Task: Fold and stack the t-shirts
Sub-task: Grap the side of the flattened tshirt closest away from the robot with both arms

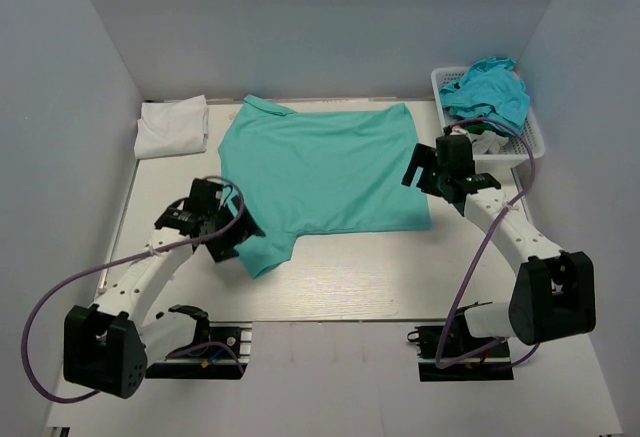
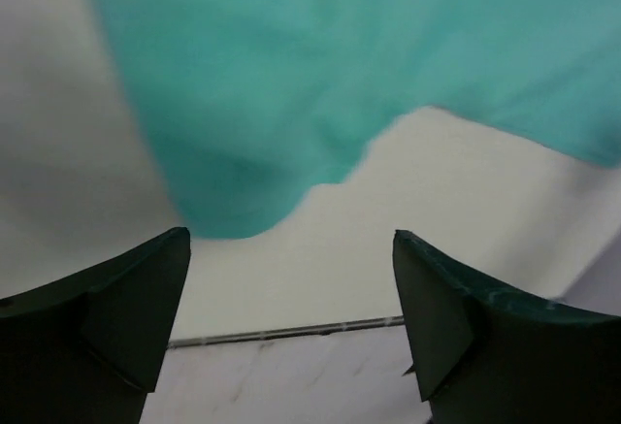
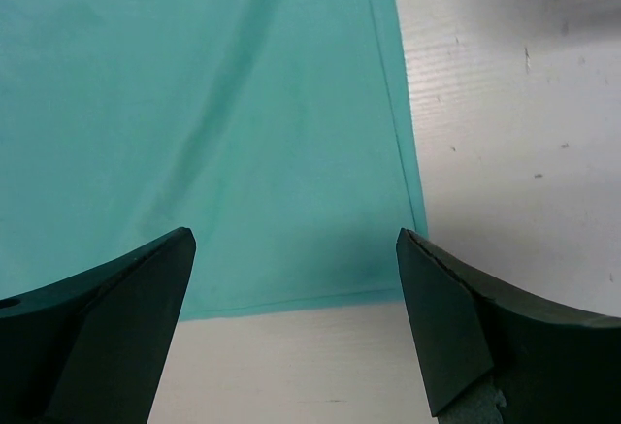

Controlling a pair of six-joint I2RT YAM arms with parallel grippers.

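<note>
Grey walls (image 1: pixel 330 17) box in a pale table (image 1: pixel 340 287). Mint t-shirt (image 1: pixel 320 172) takes up the middle of it: spread flat and unfolded, neck end to the left, hem to the right, near sleeve poking out toward the near edge. Cloth looks smooth, only faint creases, hem edge straight. White lattice basket (image 1: pixel 535 142) sits in the far-right corner with turquoise t-shirts (image 1: pixel 490 87) heaped in it, unsorted. White t-shirt (image 1: pixel 172 127) lies at the far-left corner just beside the mint one; it looks folded down to a small rectangle, so I'd count that as the one done. Progress judgement: early. Mint shirt is laid out but no fold made, the basket load is untouched, and there's no real stack yet. Left gripper (image 1: pixel 232 229) is over the near sleeve, fingers spread wide, nothing pinched. Right gripper (image 1: pixel 420 169) is at the hem's near-right corner, also spread wide and gripping nothing.
</note>
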